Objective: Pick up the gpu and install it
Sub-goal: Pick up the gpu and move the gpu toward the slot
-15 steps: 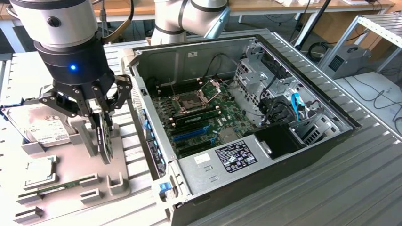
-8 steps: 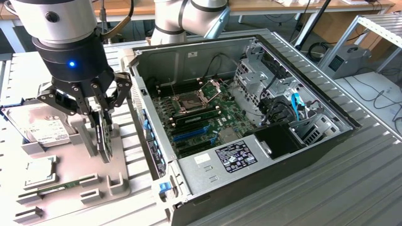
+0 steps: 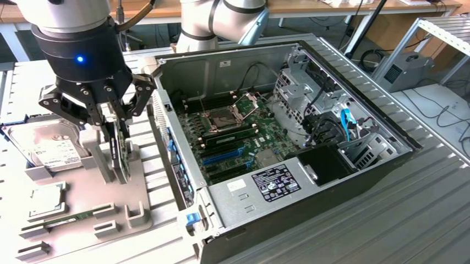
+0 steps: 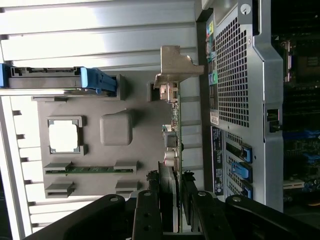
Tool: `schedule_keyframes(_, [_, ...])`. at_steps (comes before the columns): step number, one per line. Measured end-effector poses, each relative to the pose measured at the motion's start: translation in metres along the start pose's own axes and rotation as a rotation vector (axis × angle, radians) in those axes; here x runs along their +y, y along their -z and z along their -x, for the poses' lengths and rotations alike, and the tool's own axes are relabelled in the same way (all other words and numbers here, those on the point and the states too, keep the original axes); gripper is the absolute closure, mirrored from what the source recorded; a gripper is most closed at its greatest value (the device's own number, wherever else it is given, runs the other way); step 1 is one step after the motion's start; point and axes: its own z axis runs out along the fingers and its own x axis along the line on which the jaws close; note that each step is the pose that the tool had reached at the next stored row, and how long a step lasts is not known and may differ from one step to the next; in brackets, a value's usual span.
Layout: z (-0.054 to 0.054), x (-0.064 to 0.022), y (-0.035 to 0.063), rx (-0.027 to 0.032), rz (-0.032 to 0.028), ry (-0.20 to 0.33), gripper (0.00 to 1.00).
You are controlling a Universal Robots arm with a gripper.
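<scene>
Exterior view: the gripper (image 3: 114, 137) hangs over the grey tray (image 3: 140, 214), its fingers (image 3: 109, 129) drawn in to a narrow gap on either face of the gpu (image 3: 122, 162). The gpu stands on edge in the tray, just beside the open case (image 3: 367, 181), and its lower edge seems to sit in its slot, though that is hard to judge. A hard drive (image 3: 48, 146), cpu (image 3: 45, 201) and memory stick (image 3: 70, 218) lie farther to the exterior view's left. Wrist view: the fingers (image 4: 147, 215) flank the gpu (image 4: 172, 135), seen edge-on, with its grey bracket (image 4: 177, 65) at the far end.
</scene>
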Motion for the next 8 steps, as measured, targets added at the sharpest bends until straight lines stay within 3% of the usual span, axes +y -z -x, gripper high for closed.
schedule_keyframes(8, [0.0001,0.0009,0.0023,-0.0002,-0.003,0.0,0.71])
